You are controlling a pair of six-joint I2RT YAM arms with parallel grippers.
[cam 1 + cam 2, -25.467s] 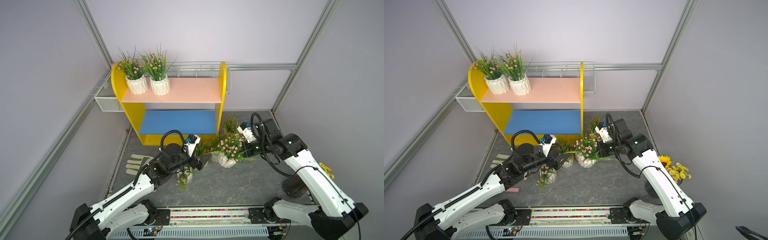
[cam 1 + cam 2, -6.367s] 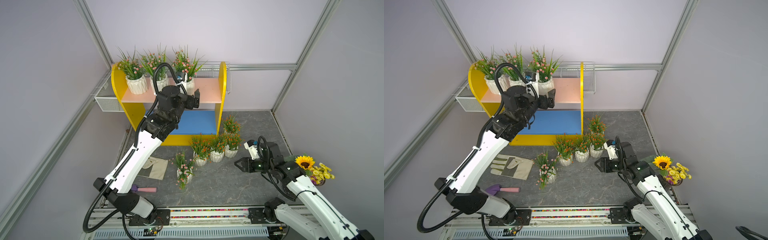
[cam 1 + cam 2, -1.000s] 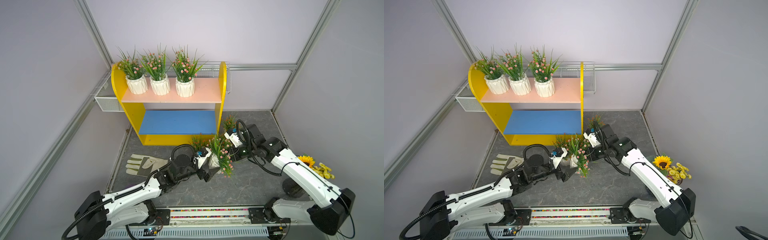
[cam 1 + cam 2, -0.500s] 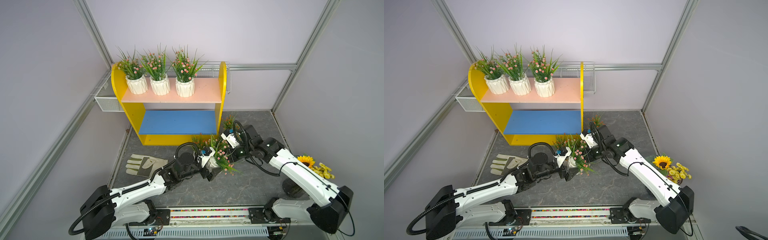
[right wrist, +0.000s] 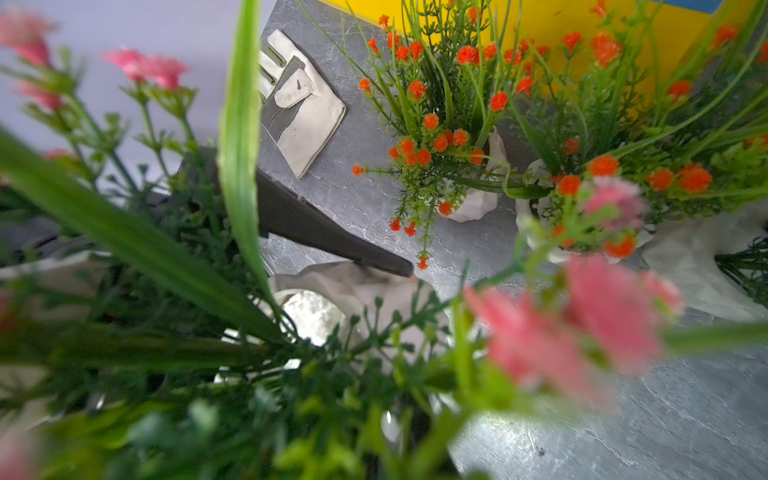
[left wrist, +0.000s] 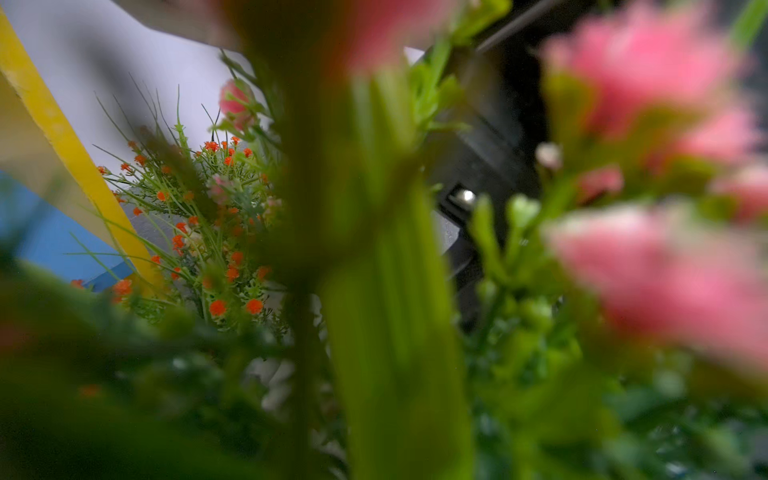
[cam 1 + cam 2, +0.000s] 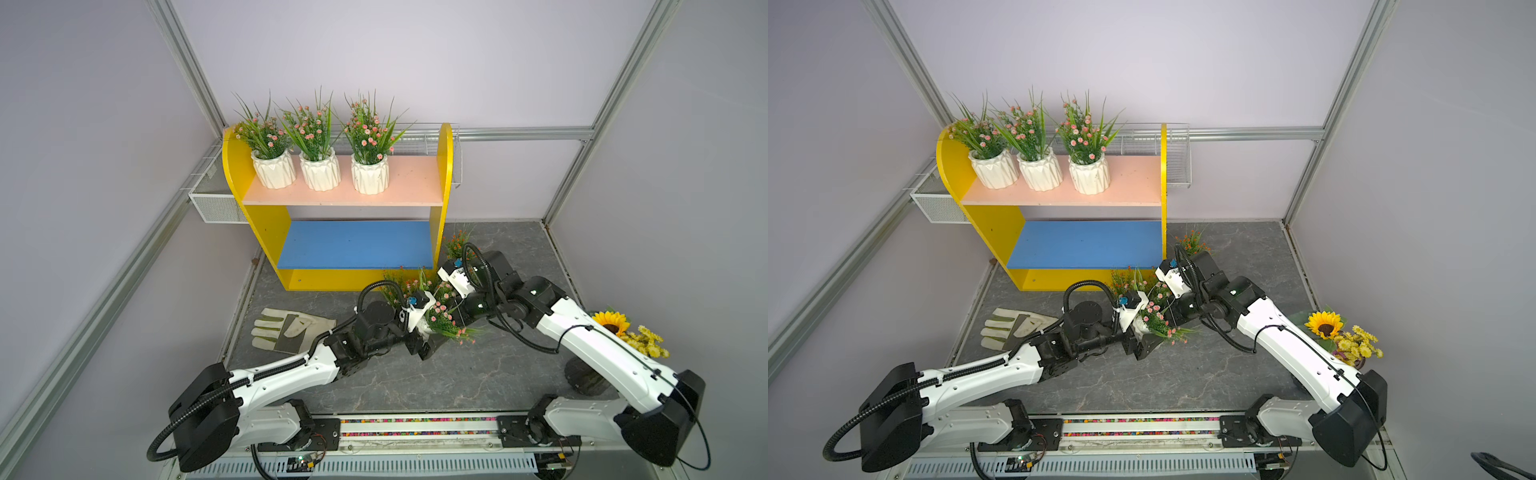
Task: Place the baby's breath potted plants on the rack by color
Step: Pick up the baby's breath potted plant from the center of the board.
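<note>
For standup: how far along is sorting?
Done: three pink plants on the rack's pink board. In hand: fourth pink plant, right gripper seemingly shut on it, left gripper open around it. Remaining: shelve it; orange plants on the floor, blue board bare.

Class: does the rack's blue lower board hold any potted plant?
No: the blue lower board is bare, and three pots stand on the pink upper board.
</note>
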